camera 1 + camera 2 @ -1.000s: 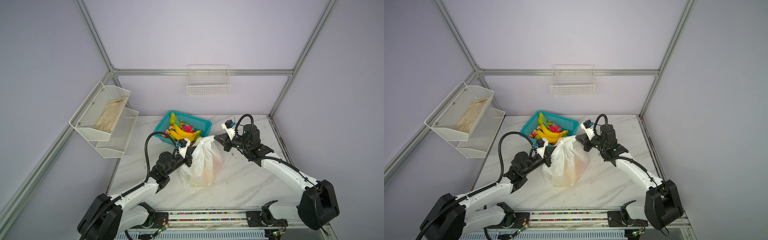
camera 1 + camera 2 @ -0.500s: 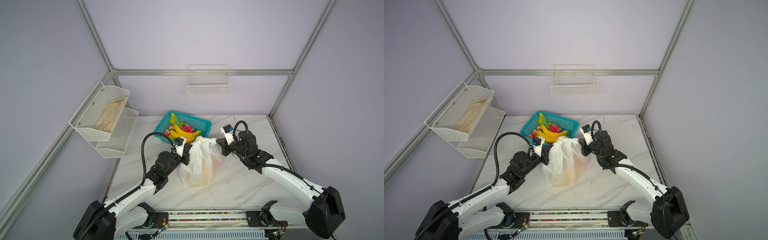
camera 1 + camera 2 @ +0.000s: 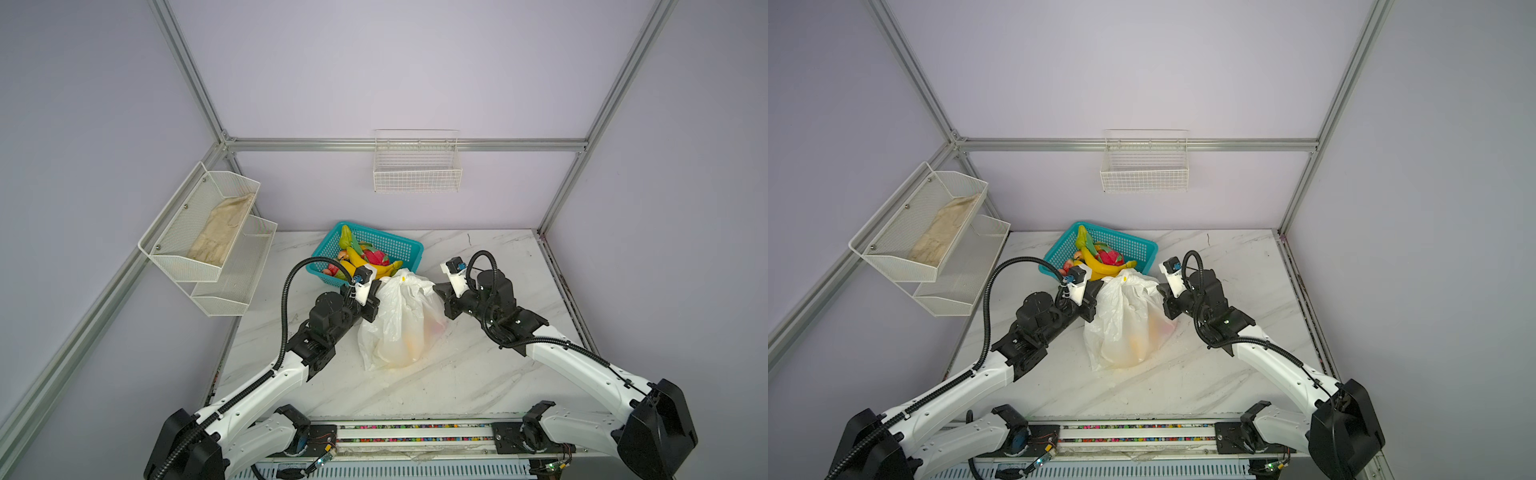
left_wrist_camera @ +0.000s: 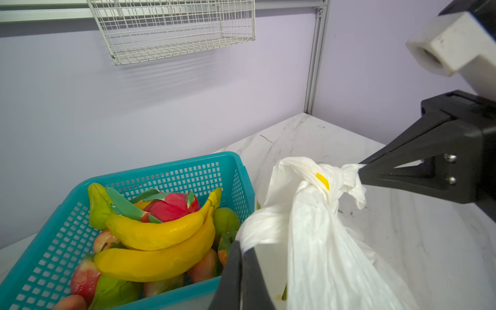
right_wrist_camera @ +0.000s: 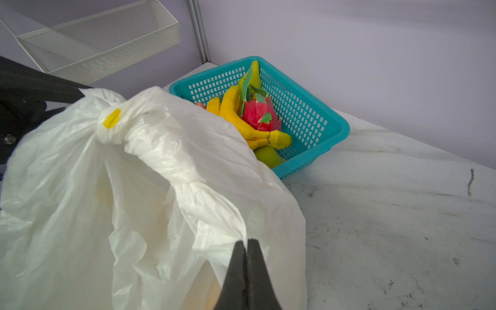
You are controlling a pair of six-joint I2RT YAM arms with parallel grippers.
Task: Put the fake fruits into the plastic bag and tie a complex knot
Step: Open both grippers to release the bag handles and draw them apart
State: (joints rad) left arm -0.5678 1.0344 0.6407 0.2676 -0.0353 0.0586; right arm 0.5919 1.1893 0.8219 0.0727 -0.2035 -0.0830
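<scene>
Bag [image 3: 395, 328]: stands on the table [image 3: 478, 374], with orange fruit shapes [image 3: 411, 343] showing through, plainest in both top views.
Knot [image 4: 316, 185]: twisted bunch at the bag's top; wrist views show it, top views barely.
Left gripper [image 4: 241, 248]: bag's 9 o'clock, pressed together on a handle strand.
Right gripper [image 5: 246, 243]: 3 o'clock, pinching the other strand.
Basket [image 3: 399, 248]: bag's 11 o'clock, holding bananas [image 4: 155, 233] and dragon fruit [image 5: 259, 115].

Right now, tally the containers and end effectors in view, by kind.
plastic bag: 1
teal basket: 1
wire wall basket: 1
mesh wall trays: 2
left end effector, right end effector, both shut on the bag: 2
Total: 7
</scene>
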